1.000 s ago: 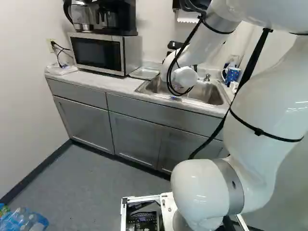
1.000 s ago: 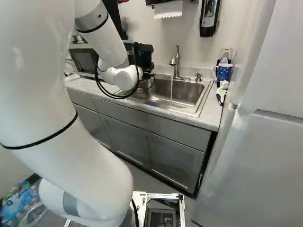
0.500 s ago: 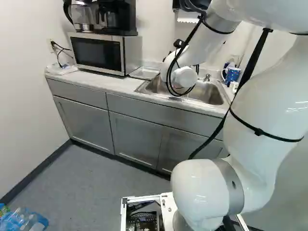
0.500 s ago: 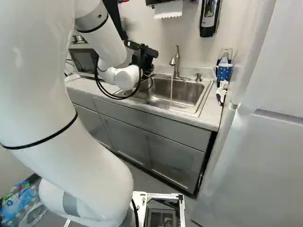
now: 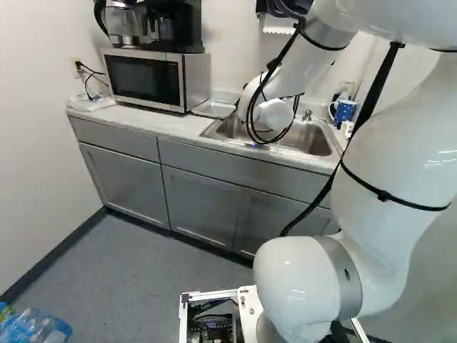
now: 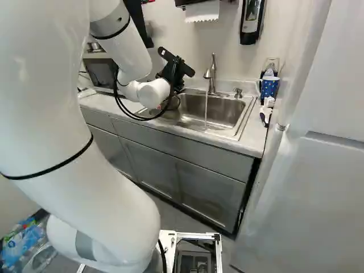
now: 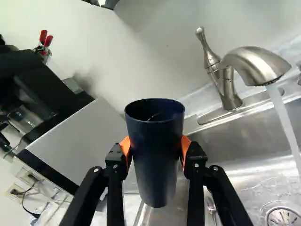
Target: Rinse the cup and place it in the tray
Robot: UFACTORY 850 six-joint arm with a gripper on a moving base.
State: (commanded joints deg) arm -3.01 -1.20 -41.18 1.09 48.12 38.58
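"Two orange pads [image 7: 186, 144] press the dark blue cup [image 7: 156, 160] from opposite sides; the pincer [image 6: 175, 71] has it gripped."

"How does the cup point?"

"Mouth upward, though its long axis leans, out of line with the water [image 7: 283, 120] running from the faucet [image 7: 258, 66]."

"And where is it from the faucet?"

"Beside it, on the microwave [image 5: 146, 80] side, apart from the stream."

"What about the surface?"

"Pale counter [image 5: 164, 123], with a steel sink [image 6: 222, 111] set in below the faucet. The tray [image 5: 214, 108] lies on the faucet's microwave side; a blue patterned mug [image 6: 269, 86] stands on its other side."

"The room?"

"White wall [image 6: 244, 65] behind the faucet, paper towel [image 6: 203, 11] hanging above it, gray cabinets [image 5: 200, 207] below."
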